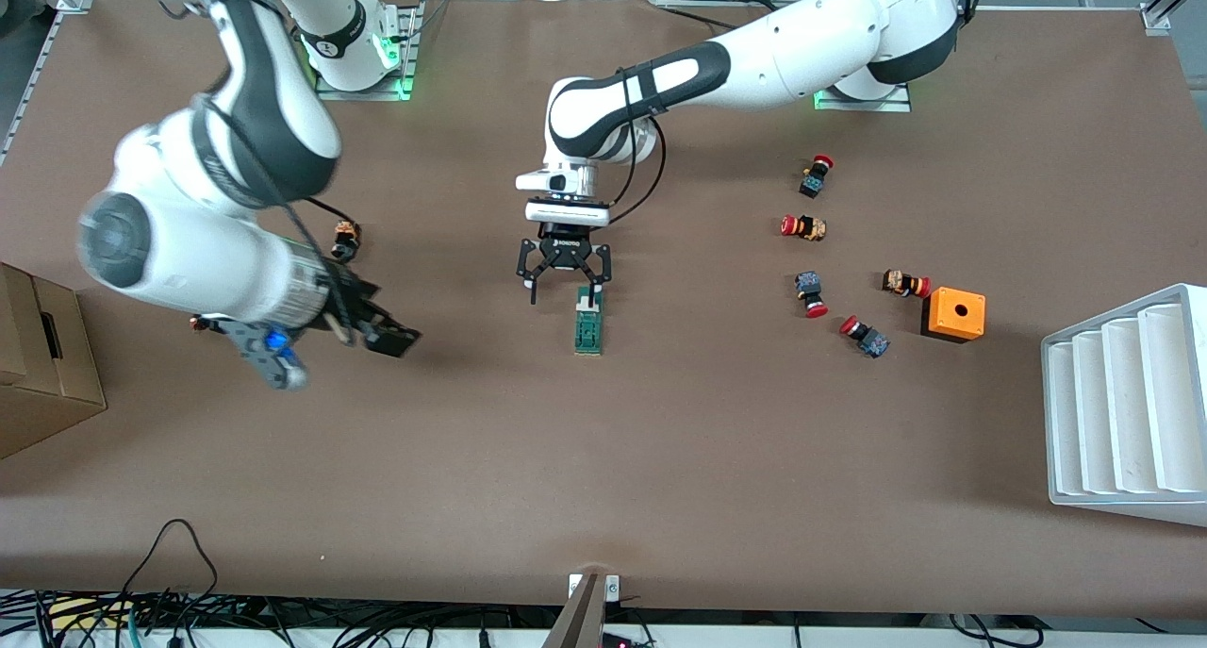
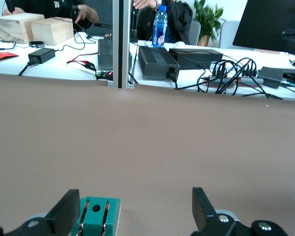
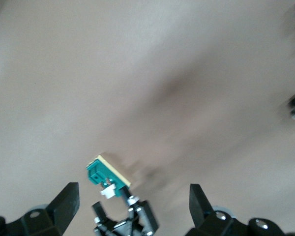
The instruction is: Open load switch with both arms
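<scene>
The load switch (image 1: 589, 322) lies flat on the brown table, a slim green block whose white tab (image 1: 589, 297) points toward the robots' bases. My left gripper (image 1: 566, 285) hangs open and low at that tab end. In the left wrist view the load switch (image 2: 96, 217) sits between the fingers of the left gripper (image 2: 133, 212), close beside one finger (image 2: 67, 212), and is not gripped. My right gripper (image 1: 388, 335) is open with nothing in it, over bare table toward the right arm's end. The right gripper (image 3: 132, 202) has the load switch (image 3: 105, 172) ahead of it in its wrist view.
Several red-capped push buttons (image 1: 803, 226) and an orange cube (image 1: 953, 314) lie toward the left arm's end. A white ribbed tray (image 1: 1127, 407) stands past them. A cardboard box (image 1: 38, 360) sits at the right arm's end. Two small buttons lie near the right arm.
</scene>
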`<state>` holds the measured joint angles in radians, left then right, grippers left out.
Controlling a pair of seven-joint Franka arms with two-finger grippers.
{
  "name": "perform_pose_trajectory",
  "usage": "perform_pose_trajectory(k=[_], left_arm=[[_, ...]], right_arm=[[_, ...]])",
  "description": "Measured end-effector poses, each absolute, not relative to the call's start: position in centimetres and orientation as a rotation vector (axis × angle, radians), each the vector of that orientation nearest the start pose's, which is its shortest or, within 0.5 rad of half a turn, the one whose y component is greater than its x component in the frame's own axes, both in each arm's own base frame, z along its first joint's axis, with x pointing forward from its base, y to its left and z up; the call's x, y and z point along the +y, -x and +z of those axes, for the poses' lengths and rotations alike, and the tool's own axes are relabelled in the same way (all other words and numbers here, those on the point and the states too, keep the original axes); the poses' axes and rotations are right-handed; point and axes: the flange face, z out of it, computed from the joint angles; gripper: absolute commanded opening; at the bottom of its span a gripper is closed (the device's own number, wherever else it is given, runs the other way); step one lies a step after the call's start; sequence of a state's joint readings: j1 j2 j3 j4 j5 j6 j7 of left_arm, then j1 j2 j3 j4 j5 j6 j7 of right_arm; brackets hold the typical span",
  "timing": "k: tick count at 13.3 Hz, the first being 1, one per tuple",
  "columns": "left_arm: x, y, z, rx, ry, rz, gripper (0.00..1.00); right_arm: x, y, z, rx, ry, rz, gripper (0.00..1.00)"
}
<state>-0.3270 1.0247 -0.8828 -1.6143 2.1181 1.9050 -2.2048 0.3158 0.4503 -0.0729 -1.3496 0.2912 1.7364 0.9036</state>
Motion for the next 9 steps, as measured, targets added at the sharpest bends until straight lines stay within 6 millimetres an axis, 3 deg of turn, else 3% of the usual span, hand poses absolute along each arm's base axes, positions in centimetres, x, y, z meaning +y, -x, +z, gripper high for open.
perform_pose_trajectory(k=[5,9], left_arm=[[-58.7,-40.9,27.5,-0.052,2.841,-1.391,1.00],[-58.5,-42.1,33.4,-0.079,2.889,-1.195,1.00]], right_arm=[[10.5,-64.3,50.0,0.645,2.870,0.198,0.99],[5.4,-60.5,53.5,0.296,2.994,0.152,0.99]])
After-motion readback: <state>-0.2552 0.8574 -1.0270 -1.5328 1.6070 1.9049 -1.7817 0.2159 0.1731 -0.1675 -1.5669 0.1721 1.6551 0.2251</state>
